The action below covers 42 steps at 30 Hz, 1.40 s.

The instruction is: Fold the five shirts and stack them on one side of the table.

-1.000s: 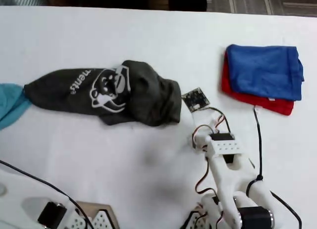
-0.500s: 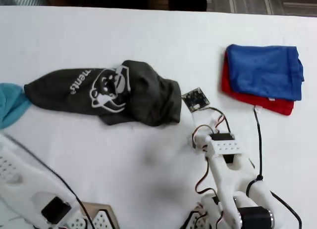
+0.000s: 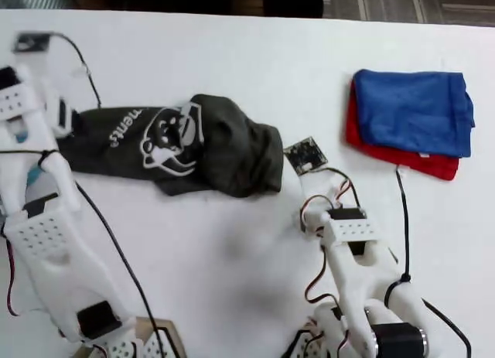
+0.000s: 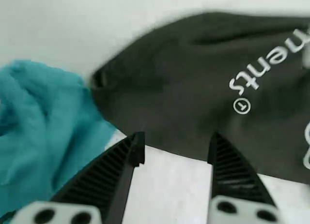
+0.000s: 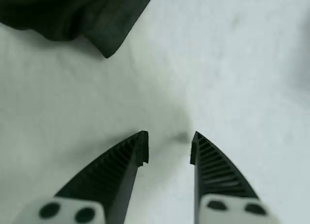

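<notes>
A dark shirt with a white bear print lies crumpled at the table's middle. Beside its left end, a teal shirt peeks out from under my left arm. In the left wrist view my left gripper is open just above the table, at the edge of the dark shirt with the teal shirt alongside. A folded blue shirt rests on a folded red shirt at the right. My right gripper hangs open over bare table near a corner of the dark shirt.
My right arm stands at the front right with its cables trailing toward the folded stack. The white table has free room at the back and between the two arms.
My left arm has swung from the front left corner up along the left edge to the dark shirt's left end, covering most of the teal shirt. The right arm kept still.
</notes>
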Tool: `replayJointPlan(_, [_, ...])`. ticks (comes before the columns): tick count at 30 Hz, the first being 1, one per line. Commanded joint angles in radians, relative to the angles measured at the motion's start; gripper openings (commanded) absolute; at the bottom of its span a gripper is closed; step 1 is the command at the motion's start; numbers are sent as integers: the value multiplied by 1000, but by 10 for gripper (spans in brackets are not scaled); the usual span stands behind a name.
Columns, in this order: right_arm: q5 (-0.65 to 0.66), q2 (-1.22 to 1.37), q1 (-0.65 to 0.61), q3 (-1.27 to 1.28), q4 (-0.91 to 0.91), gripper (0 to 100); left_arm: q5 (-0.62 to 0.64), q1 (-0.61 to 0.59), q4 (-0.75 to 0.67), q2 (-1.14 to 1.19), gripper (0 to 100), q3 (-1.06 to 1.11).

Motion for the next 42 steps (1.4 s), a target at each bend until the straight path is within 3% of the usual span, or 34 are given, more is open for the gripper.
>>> replayJointPlan(1, [8, -33, -8, -3, -19, 152, 2, 8, -52, -57, 232, 116])
replayJointPlan(8, [8, -33, -8, -3, -19, 152, -123, 8, -86, -55, 230, 222])
replayJointPlan(15, [8, -33, -8, -3, -19, 152, -124, 15, -276, -55, 230, 334])
replayJointPlan(21, [8, -33, -8, -3, -18, 152, -117, 60, -347, -57, 222, 263])
replayJointPlan(23, [8, -33, -8, -3, -18, 152, -117, 91, -342, -57, 146, 220])
replayJointPlan(25, [8, -33, -8, -3, -18, 152, -117, 129, -341, -57, 7, 185])
replayJointPlan(26, [8, -33, -8, -3, -18, 152, -115, 147, -338, -57, 27, 171])
replayJointPlan(30, [8, -33, -8, -3, -18, 152, -107, 221, -249, -69, 28, 76])
replayJointPlan(35, [-52, -33, -16, -77, 31, 157, -43, 247, -11, -68, 25, -229])
replayJointPlan(42, [-166, -30, -188, -423, 311, 310, -44, 143, 204, -58, 26, -429])
